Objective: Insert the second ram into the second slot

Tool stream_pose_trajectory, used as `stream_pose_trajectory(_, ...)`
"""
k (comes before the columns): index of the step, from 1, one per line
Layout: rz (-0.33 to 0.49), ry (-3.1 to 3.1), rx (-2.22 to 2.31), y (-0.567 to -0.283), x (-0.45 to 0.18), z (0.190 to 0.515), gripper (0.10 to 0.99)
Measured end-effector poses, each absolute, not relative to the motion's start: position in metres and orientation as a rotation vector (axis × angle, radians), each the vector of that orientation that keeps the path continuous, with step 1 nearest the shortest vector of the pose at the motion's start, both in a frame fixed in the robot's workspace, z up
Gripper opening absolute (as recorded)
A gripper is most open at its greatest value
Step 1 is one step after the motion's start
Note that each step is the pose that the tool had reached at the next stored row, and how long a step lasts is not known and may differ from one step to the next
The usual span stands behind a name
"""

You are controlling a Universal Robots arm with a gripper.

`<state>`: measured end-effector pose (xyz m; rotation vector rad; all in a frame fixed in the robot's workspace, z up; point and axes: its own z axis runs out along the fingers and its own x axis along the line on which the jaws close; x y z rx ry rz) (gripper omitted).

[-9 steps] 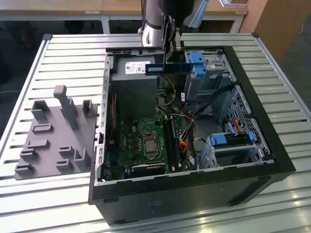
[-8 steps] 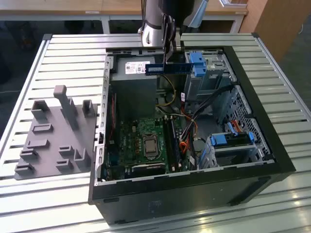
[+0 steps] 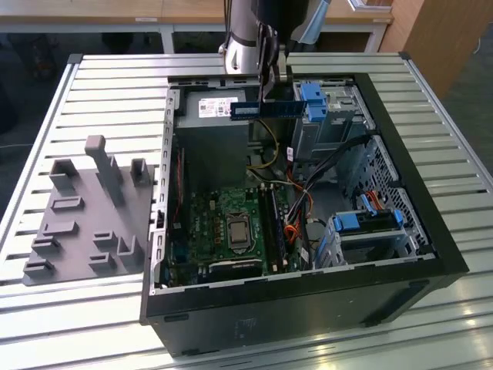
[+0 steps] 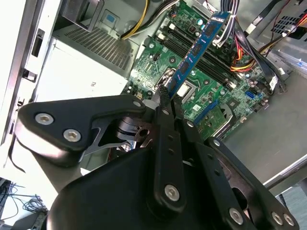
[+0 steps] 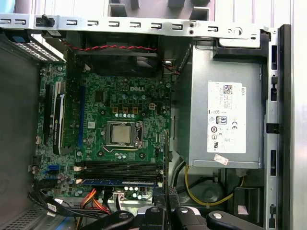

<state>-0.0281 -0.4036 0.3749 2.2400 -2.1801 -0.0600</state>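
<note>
Claw is up in the upper middle of the exterior view, above the back of the box. Its two tips are pinched in tight near the middle of the second ram. In the second wrist view the claw nips near the middle and the far part of the ram sticks out over the board, not in any slot yet.

The ram looks thin, flat, stiff and light. It could prob. crack or bend if pushed crooked. Its flat sides look smooth, so it may slip. Best hold, I think: the bare top edge or short ends, not the chips and not the bottom edge w/ the contacts.

Other stuff, big to small:
- Slatted metal table, w/ a grey holder tray at the exterior view's left.
- Black PC case, lying open.
- Grey power box, right under the ram.
- Green board in the lower middle, chip socket on it.
- Long dark ram slots, just beside the socket. In the first wrist view a blue strip lies along the slots; maybe a stick in place already, can't be sure.
- Light-blue drive clips close to the ram's far end.
- Orange and black wires bunched right next to the slots. They look like the main thing in the way.
</note>
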Motion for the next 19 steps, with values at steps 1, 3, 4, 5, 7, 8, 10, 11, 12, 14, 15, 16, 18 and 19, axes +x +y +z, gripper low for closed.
stream_pose_trajectory(1, -0.06, -2.18, 2.24, -0.4038, -0.0281, 0.3749, 0.137)
stream_pose_trajectory(3, -0.058, -2.179, 2.239, -0.406, -0.0281, 0.375, 0.137)
stream_pose_trajectory(4, -0.058, -2.179, 2.239, -0.4061, -0.0281, 0.375, 0.137)
stream_pose_trajectory(5, -0.058, -2.179, 2.239, -0.4063, -0.0281, 0.375, 0.137)
stream_pose_trajectory(7, -0.058, -2.179, 2.239, -0.4067, -0.0281, 0.375, 0.137)
stream_pose_trajectory(8, -0.058, -2.179, 2.239, -0.4069, -0.0281, 0.3749, 0.137)
stream_pose_trajectory(10, -0.058, -2.179, 2.239, -0.4074, -0.0281, 0.3749, 0.137)
stream_pose_trajectory(11, -0.058, -2.179, 2.239, -0.4076, -0.0281, 0.3749, 0.137)
stream_pose_trajectory(12, -0.058, -2.179, 2.239, -0.4079, -0.0281, 0.375, 0.137)
stream_pose_trajectory(14, -0.058, -2.179, 2.239, -0.4083, -0.0281, 0.3749, 0.137)
stream_pose_trajectory(15, -0.058, -2.179, 2.239, -0.4085, -0.0281, 0.3749, 0.137)
stream_pose_trajectory(16, -0.058, -2.179, 2.239, -0.4086, -0.0281, 0.375, 0.137)
stream_pose_trajectory(18, -0.058, -2.179, 2.239, -0.4092, -0.0281, 0.3749, 0.137)
stream_pose_trajectory(19, -0.058, -2.179, 2.239, -0.4093, -0.0281, 0.375, 0.137)
